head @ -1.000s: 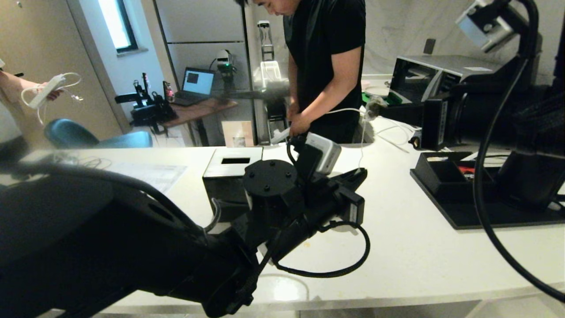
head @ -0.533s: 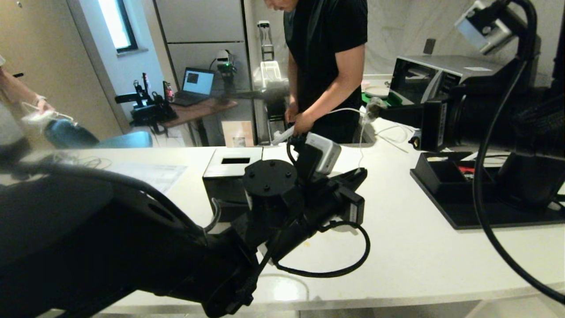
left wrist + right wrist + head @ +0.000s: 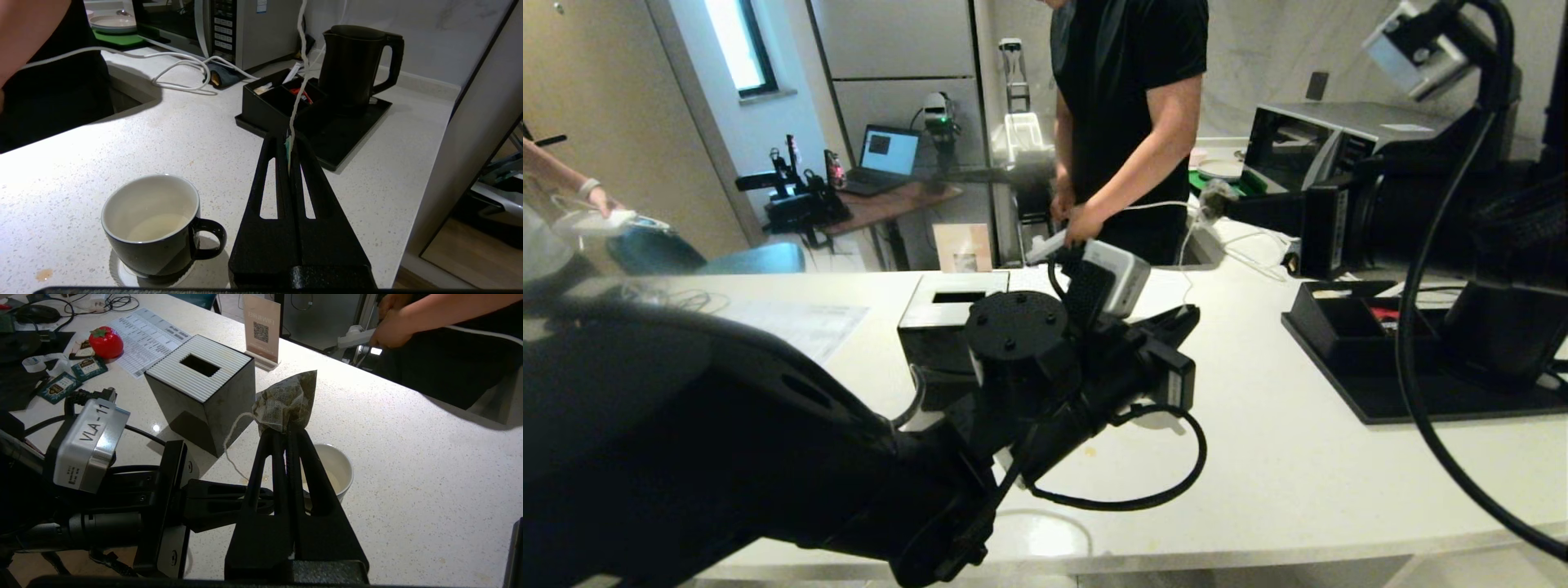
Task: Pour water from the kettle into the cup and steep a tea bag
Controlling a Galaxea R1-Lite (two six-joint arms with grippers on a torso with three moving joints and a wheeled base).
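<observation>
Tea bag (image 3: 288, 403), a limp brown pyramid sachet of mesh with a thin white string (image 3: 231, 446), is pinched at its lower edge between the closed tips of the right claw (image 3: 287, 432), held above the small black mug with white interior (image 3: 331, 473) on its white round saucer (image 3: 122, 275) on the speckled white surface (image 3: 408, 457). Left claw (image 3: 288, 141) is closed on the string's far end, beside the mug. Being very light, soft and tear-prone, the sachet is probably best handled by string or seam; the matte black kettle (image 3: 353, 63) stands apart on a black tray (image 3: 347, 130).
</observation>
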